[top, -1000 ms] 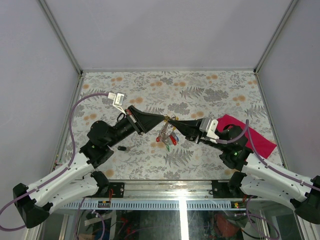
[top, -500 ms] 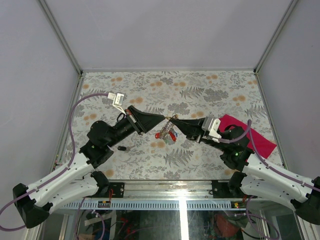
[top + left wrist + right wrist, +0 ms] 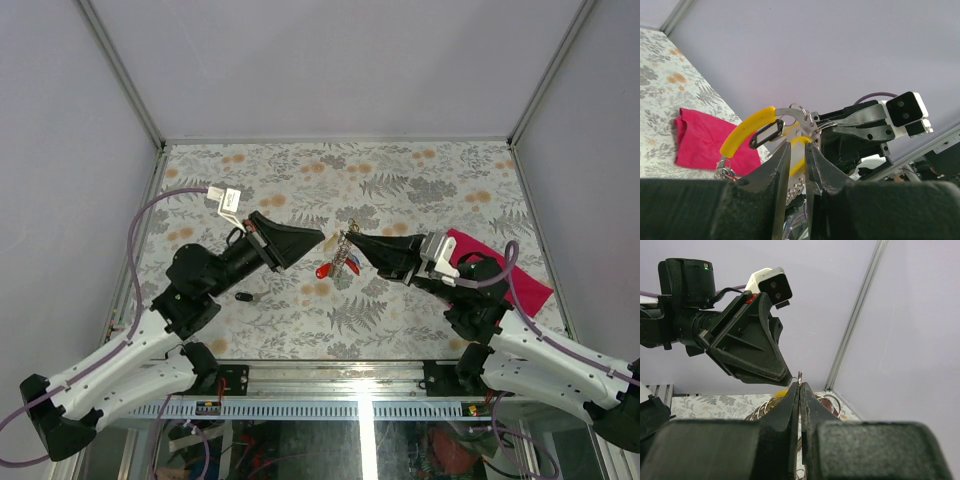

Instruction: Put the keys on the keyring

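Note:
The keys (image 3: 338, 262) hang in a bunch above the table between my two grippers, a red head and a blue head at the bottom. My right gripper (image 3: 352, 238) is shut on the thin silvery keyring (image 3: 800, 375), which pokes up edge-on from its closed tips (image 3: 800, 386). My left gripper (image 3: 320, 241) stands just left of the bunch. In the left wrist view its jaws (image 3: 798, 145) are a little apart, with a yellow key head (image 3: 747, 127) and a black tag (image 3: 767, 134) beyond them, not gripped.
A magenta cloth (image 3: 500, 270) lies on the floral table at the right, under my right arm. A small black object (image 3: 243, 296) lies on the table near my left arm. Grey walls enclose the table on three sides.
My left gripper has opened a little and drawn back to the left, off the bunch. The right gripper has carried the keyring and keys slightly up and to the right.

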You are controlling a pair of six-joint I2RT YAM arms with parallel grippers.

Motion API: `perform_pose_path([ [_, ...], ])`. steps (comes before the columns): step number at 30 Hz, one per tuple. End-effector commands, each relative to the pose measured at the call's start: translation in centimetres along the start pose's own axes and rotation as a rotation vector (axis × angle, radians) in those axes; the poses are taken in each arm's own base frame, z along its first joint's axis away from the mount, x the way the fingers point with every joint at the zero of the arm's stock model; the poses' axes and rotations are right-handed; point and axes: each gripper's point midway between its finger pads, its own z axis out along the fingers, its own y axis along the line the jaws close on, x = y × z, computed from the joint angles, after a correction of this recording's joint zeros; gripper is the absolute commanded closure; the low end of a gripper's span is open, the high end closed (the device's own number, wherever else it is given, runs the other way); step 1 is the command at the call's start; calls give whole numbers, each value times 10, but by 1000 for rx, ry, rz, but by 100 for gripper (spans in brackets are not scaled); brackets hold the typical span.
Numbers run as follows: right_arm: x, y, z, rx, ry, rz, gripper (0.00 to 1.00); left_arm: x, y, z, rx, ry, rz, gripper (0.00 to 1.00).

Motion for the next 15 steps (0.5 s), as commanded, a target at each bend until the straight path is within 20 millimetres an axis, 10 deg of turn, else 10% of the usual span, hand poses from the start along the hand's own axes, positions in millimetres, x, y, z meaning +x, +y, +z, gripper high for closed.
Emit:
perform_pose_path([
  [1, -48, -9, 0, 40, -140, -22, 100, -21, -21, -5, 16, -42, 119, 80],
  [15, -48, 4, 4, -19, 13, 218, 100, -18, -50, -7, 153, 153, 644, 58],
])
